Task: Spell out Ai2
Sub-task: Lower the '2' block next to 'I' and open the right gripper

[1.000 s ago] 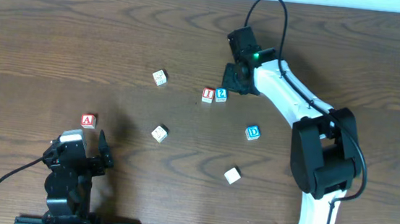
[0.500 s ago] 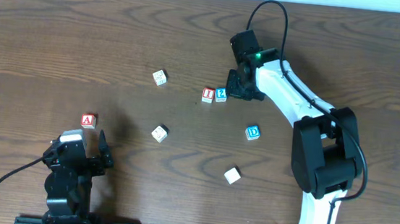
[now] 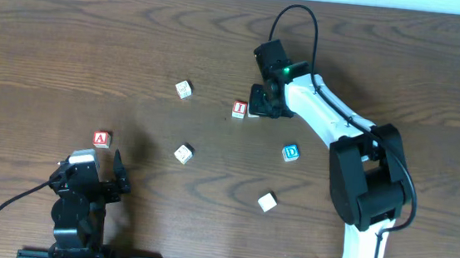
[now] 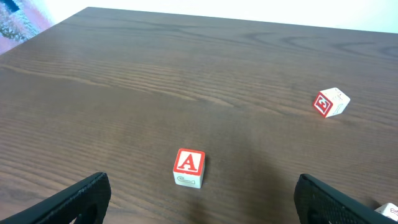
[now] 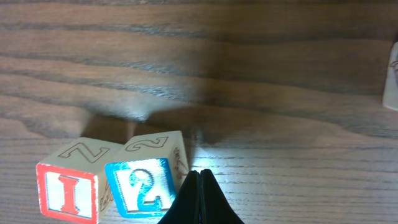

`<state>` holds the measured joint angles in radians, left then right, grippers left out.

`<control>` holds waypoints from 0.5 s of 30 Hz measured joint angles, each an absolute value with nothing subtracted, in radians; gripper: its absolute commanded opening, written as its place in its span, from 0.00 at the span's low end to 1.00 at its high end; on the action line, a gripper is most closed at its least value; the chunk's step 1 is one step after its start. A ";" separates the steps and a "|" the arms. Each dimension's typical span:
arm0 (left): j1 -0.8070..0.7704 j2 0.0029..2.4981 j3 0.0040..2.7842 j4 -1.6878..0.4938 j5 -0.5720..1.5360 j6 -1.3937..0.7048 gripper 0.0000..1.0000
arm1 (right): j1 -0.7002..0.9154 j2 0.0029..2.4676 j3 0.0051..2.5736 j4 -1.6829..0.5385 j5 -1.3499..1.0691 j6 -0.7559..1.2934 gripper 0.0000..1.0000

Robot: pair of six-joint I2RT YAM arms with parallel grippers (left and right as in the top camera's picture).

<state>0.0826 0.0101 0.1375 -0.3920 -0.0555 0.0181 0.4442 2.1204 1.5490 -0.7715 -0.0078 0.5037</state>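
Observation:
The red "A" block (image 3: 101, 139) lies at the left of the table, just ahead of my open, empty left gripper (image 3: 117, 173); in the left wrist view the block (image 4: 188, 167) sits between and beyond the two fingers (image 4: 199, 202). The red "I" block (image 3: 238, 109) sits mid-table, and in the right wrist view (image 5: 68, 190) the blue "2" block (image 5: 146, 180) touches its right side. My right gripper (image 3: 264, 105) is shut with nothing in it; its closed tips (image 5: 199, 190) touch the right side of the "2" block, which the gripper mostly hides from overhead.
A blue "D" block (image 3: 291, 153) lies right of centre. Pale blocks lie at the upper middle (image 3: 183, 89), the centre (image 3: 183, 152) and the lower right (image 3: 267, 202). A red-marked block (image 4: 329, 102) shows far right in the left wrist view.
My right gripper has moved left and down against the "2" block and now covers it in the overhead view. The left arm has not moved.

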 measured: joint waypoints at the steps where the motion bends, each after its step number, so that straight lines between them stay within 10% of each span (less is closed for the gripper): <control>1: 0.083 0.010 0.138 -0.392 -0.056 0.018 0.95 | 0.446 2.120 1.549 -0.771 -0.008 0.503 0.01; 15: 0.083 0.010 0.138 -0.392 -0.056 0.018 0.95 | 0.446 2.120 1.549 -0.771 -0.020 0.503 0.01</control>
